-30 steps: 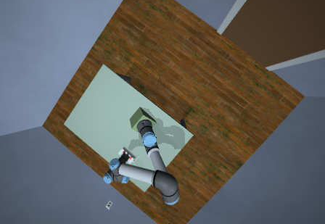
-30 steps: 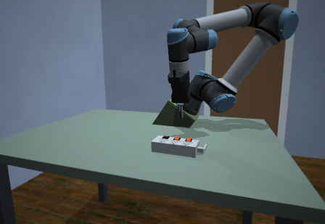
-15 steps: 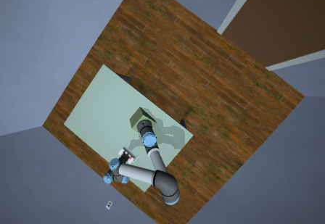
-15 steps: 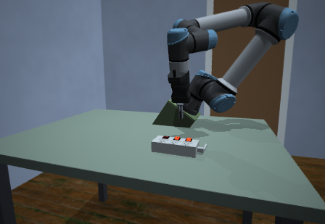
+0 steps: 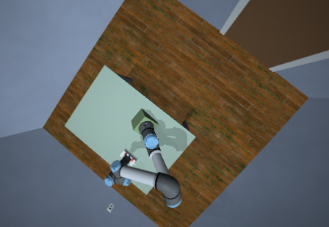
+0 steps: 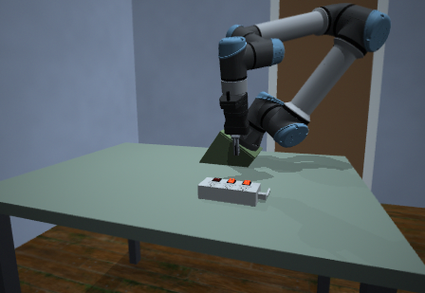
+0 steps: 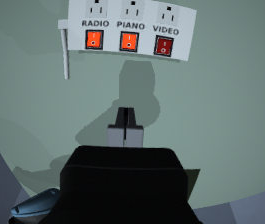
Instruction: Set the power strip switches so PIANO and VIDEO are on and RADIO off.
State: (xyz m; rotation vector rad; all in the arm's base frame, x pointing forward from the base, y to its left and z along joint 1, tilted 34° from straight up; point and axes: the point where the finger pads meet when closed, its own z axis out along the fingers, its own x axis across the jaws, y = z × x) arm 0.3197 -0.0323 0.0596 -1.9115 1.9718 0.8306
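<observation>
A white power strip (image 7: pixel 131 28) lies flat on the pale green table, the right way up; it also shows in the exterior view (image 6: pixel 230 191). Its labels read RADIO, PIANO and VIDEO. The RADIO switch (image 7: pixel 94 40) and the PIANO switch (image 7: pixel 128 42) glow bright orange-red. The VIDEO switch (image 7: pixel 163 46) is dark red. My gripper (image 7: pixel 125 117) (image 6: pixel 235 147) is shut and empty. It points straight down and hovers well above the table, behind the strip. In the top view the strip (image 5: pixel 131 157) is partly hidden by the arm.
A dark green wedge-shaped block (image 6: pixel 230 152) stands at the arm's base behind the gripper. A short white cord stub (image 7: pixel 66 52) sticks out of the strip's end. The table's near edge runs just in front of the strip.
</observation>
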